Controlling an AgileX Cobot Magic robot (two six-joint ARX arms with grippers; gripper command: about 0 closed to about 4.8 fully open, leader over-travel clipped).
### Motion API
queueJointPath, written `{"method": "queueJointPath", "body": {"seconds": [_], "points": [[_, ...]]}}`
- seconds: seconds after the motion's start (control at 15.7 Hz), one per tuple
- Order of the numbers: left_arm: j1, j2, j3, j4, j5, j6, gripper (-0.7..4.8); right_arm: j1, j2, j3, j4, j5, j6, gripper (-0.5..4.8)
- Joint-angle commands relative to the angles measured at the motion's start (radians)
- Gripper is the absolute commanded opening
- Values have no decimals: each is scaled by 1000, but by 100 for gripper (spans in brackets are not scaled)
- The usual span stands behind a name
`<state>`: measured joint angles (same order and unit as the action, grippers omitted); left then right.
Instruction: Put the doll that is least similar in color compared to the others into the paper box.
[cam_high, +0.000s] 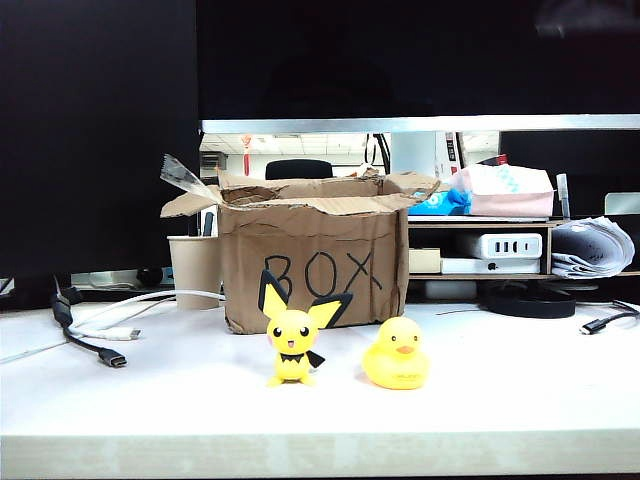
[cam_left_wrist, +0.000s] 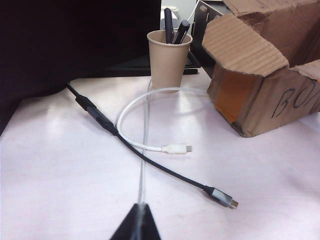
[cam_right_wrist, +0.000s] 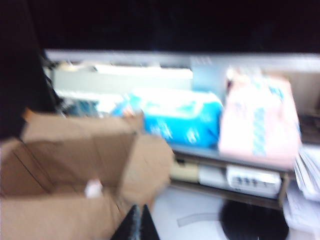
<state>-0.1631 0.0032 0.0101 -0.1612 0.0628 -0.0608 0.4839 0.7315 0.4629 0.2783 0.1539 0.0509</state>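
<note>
The paper box (cam_high: 310, 262), brown cardboard with torn flaps and "BOX" in black marker, stands at mid-table. In the blurred right wrist view a small pale pink-white doll (cam_right_wrist: 92, 188) lies inside the box (cam_right_wrist: 55, 165); its shape is smeared. My right gripper (cam_right_wrist: 137, 217) hovers shut and empty high up, well to the right of the box. My left gripper (cam_left_wrist: 139, 212) is shut and empty over the bare tabletop, well apart from the box (cam_left_wrist: 265, 95). Only the right arm's gripper shows, at the top edge, in the exterior view.
A yellow black-eared mouse figure (cam_high: 293, 335) and a yellow duck (cam_high: 397, 355) stand in front of the box. A paper cup (cam_left_wrist: 168, 57) with pens is beside it. A black cable (cam_left_wrist: 165, 167) and a white cable (cam_left_wrist: 175, 148) cross the table. Behind is a shelf with tissue packs (cam_high: 500, 190).
</note>
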Motion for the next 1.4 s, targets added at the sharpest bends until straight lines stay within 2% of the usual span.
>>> {"method": "queueJointPath", "body": {"seconds": [0.06,0.32,0.7,0.89,1.4], "points": [[-1,0,-1,-15,3,0,-5,0,-6,-29,-26,13,56,-8],[-1,0,-1,-15,4,1,-5,0,-9,-46,-55,101,49,-8],[-1,0,0,-15,4,0,-5,0,-9,-180,48,106,54,-8],[-1,0,0,-15,4,0,-5,-1,-5,-252,168,146,54,-8],[-1,0,0,-15,5,0,-5,-1,13,-291,169,161,54,-5]]}}
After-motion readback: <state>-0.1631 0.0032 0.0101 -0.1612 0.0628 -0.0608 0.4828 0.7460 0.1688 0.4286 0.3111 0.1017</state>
